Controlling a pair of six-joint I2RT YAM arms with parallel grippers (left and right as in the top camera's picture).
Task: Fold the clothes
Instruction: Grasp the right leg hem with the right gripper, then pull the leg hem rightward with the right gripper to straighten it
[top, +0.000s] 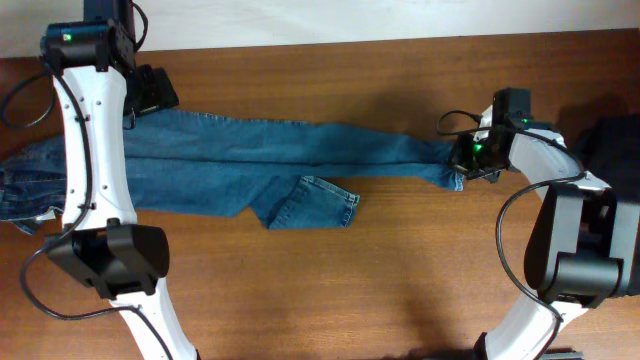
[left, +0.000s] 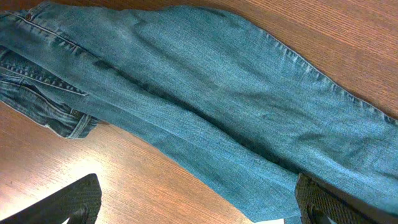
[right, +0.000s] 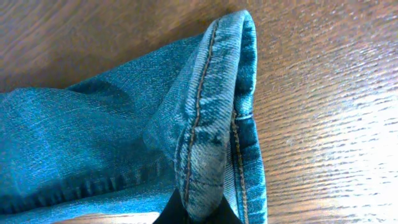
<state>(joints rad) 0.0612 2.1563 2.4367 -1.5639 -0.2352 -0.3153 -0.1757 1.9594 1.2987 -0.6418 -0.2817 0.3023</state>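
Our right gripper (right: 196, 216) pinches the leg end of the jeans (top: 250, 160), toward the right edge of the table (top: 400, 290). Our left gripper (top: 152, 92) hangs wide open over them near the left edge. A fast pull could slip the thin pinch loose. Only the right wrist view shows that pinch up close.

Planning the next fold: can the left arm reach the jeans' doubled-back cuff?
Probably yes: the cuff lies uncovered on the table, and the open left claw hovers over the jeans nearby.
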